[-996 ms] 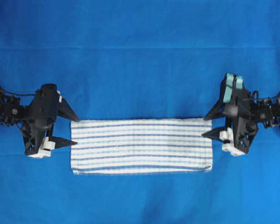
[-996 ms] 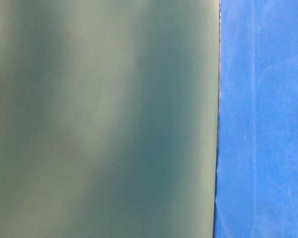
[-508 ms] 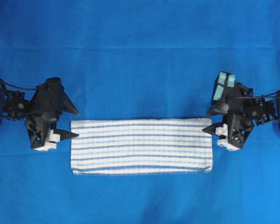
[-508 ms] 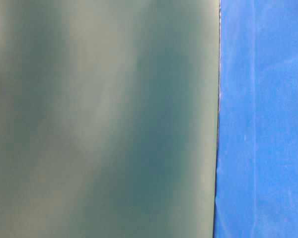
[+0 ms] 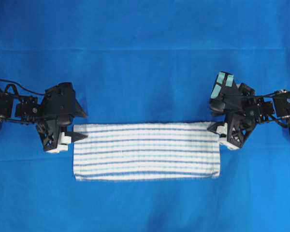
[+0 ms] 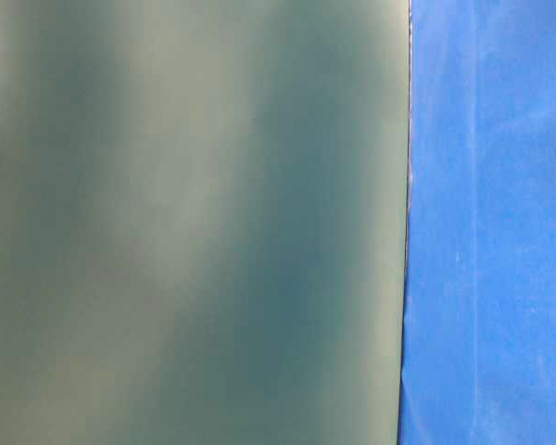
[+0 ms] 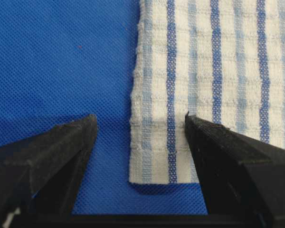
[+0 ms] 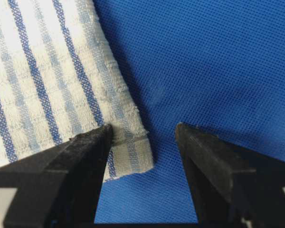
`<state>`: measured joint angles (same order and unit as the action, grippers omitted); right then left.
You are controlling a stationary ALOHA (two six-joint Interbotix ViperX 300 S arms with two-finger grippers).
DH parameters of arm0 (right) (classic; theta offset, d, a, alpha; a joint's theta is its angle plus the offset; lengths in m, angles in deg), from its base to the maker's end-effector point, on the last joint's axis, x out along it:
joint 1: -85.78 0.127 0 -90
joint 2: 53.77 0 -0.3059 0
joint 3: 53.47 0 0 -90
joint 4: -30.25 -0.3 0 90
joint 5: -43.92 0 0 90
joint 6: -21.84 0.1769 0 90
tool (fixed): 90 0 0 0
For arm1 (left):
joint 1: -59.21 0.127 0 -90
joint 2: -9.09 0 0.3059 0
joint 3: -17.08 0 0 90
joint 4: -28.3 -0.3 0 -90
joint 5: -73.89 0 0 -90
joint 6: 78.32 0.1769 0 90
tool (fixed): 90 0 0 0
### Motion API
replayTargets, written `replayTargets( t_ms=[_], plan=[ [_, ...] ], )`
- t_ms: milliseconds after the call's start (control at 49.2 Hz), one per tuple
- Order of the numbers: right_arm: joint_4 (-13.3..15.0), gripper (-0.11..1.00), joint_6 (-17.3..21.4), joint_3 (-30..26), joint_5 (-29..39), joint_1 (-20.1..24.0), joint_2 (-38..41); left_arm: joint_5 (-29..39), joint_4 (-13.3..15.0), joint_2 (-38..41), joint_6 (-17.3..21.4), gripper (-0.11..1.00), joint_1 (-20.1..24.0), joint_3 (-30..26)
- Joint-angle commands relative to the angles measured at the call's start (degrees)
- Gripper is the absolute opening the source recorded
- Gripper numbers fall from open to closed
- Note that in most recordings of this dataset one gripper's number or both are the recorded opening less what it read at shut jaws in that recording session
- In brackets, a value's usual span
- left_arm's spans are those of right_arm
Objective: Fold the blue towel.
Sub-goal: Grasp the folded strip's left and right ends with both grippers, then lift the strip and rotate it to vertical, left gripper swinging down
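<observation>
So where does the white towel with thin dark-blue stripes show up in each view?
Overhead: white dark-blue-striped towel, lower centre, between both grippers.
Table-level: not in it.
Left wrist: towel corner, upper right, between open jaws.
Right wrist: towel corner, upper left.
Shared landmark: plain blue table covering, in every view.

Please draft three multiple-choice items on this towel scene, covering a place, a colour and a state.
1. Where does the rectangular white woven towel with dark-blue stripes lie?
A. Between the two tools
B. Left of both tools
C. Over the table edge

2. What colour is the plain table covering?
A. Green
B. Solid blue
C. White

3. How do the left tool and right tool stand?
A. Both shut on the towel
B. One open, one shut
C. Both open, each astride a towel corner

Answers: 1 A, overhead a tool flanks each short end. 2 B, blue all around. 3 C, the wrist views show spread fingers with a corner between.
</observation>
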<state>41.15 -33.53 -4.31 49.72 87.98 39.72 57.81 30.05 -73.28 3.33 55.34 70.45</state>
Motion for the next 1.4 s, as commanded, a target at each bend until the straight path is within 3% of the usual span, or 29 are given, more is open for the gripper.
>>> replayTargets(
  t_ms=[0,142,305,406,752,1056,1382],
  plan=[
    [0.18,0.63,0.00,-0.18,-0.26,0.09,-0.26,0.44,0.00,-0.18,-0.18,0.71,0.26,-0.26],
    [0.18,0.52,-0.62,-0.35,-0.62,0.97,-0.26,4.22,0.00,-0.26,-0.44,0.62,0.26,-0.62],
    [0.18,0.08,-0.70,0.09,-1.76,2.02,-0.79,6.15,0.00,-0.44,0.35,0.22,-0.79,-1.14],
    [0.18,0.04,-0.62,0.44,-2.29,2.20,-1.32,6.59,-0.09,-0.79,0.35,0.02,-0.79,-1.14],
    [0.09,0.04,-0.62,0.70,-0.18,2.20,-6.50,11.95,0.00,-5.98,0.35,0.01,-0.70,-2.46],
    [0.18,0.04,-0.62,-1.67,10.90,2.20,-20.39,17.31,0.00,-19.07,-0.09,0.01,-0.70,-5.54],
    [0.18,0.04,-0.62,-2.11,13.62,3.25,-31.82,17.31,0.00,-25.49,-0.35,0.01,-1.76,-5.89]
  ],
)
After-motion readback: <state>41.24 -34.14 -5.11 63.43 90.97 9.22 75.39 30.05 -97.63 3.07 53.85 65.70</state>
